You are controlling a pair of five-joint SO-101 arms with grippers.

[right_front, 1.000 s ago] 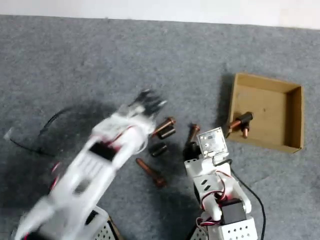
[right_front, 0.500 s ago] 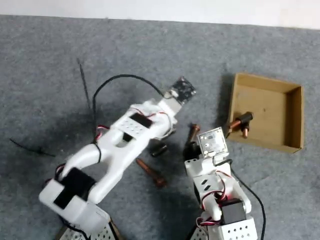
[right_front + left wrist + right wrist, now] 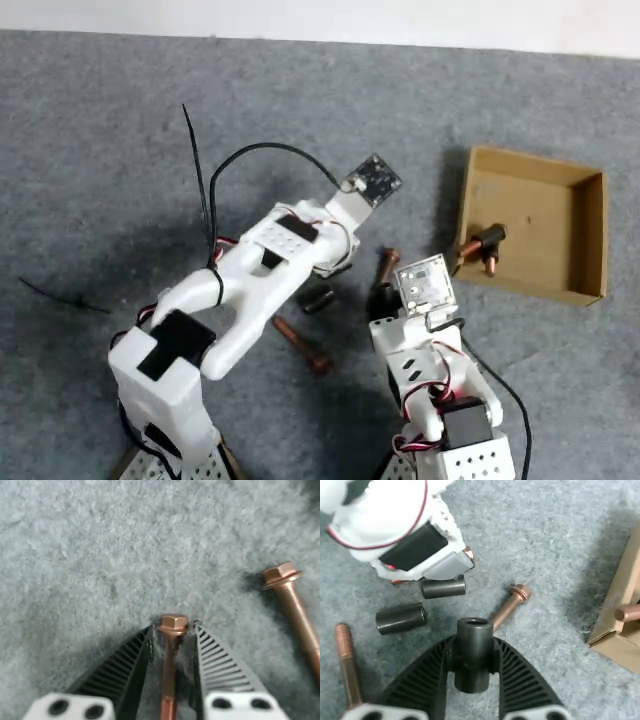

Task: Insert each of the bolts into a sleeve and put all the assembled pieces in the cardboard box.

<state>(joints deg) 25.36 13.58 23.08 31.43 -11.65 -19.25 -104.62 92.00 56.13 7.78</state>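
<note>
L end effector (image 3: 172, 630) sat narrowly spread astride a bolt (image 3: 169, 655) lying on the worktop (image 3: 75, 540), not yet pinching. R end effector (image 3: 472, 642) pinched a sleeve (image 3: 472, 667) upright. Risk: gripped so nr its head, bolt could pivot/slip and miss the sleeve bore.

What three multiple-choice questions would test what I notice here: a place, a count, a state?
1. The cardboard box sits: A) on the right arm's side B) on the left arm's side C) between the arms.
2. Dark sleeves lying loose on the carpet: A) none B) two C) five.
3. The right arm's jaws are: A) open, empty B) shut on a bolt C) shut on a sleeve.
Answers: 1A, it lies beyond the right arm; 2B, the right wrist view shows two; 3C, the sleeve stands gripped upright.
</note>
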